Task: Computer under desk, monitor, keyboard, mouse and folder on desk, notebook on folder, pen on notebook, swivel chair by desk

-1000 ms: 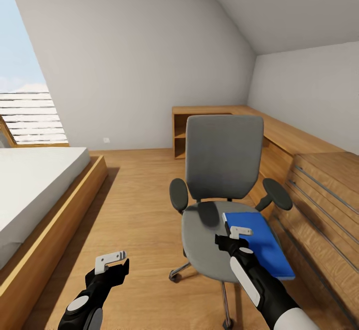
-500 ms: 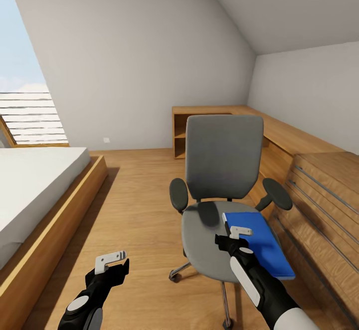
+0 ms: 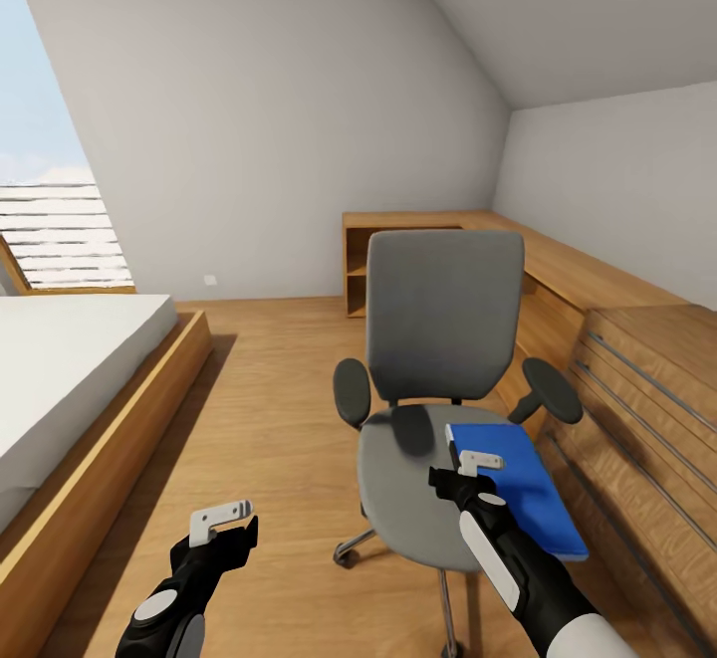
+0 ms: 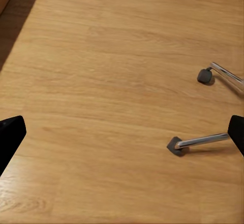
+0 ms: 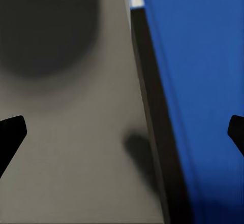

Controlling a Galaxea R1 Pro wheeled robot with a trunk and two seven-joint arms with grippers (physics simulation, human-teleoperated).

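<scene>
Where the folder (image 3: 523, 484) lies, flat on the right half of the swivel chair (image 3: 443, 339) seat, its near corner overhangs the seat edge toward the wooden drawer unit (image 3: 647, 409). Bright blue cover, dark strip along the edge nearer the seat centre; the right wrist view shows that strip (image 5: 155, 132) running between grey upholstery and blue.

Right gripper (image 3: 476, 471) hovers just over the folder's inner edge. Fingers spread wide, tips at opposite margins of the wrist view, one side over the seat, the other over the cover. Nothing held.

Left gripper (image 3: 221, 524) high over bare wooden floor (image 4: 101, 82), left of the chair, well apart from it. Fingers wide apart, empty. Two chrome chair legs with casters (image 4: 177, 146) show beneath it.

Chair faces the robot. Wooden counter (image 3: 558, 260) behind and to its right. Bed (image 3: 70, 359) with wooden frame at left.
</scene>
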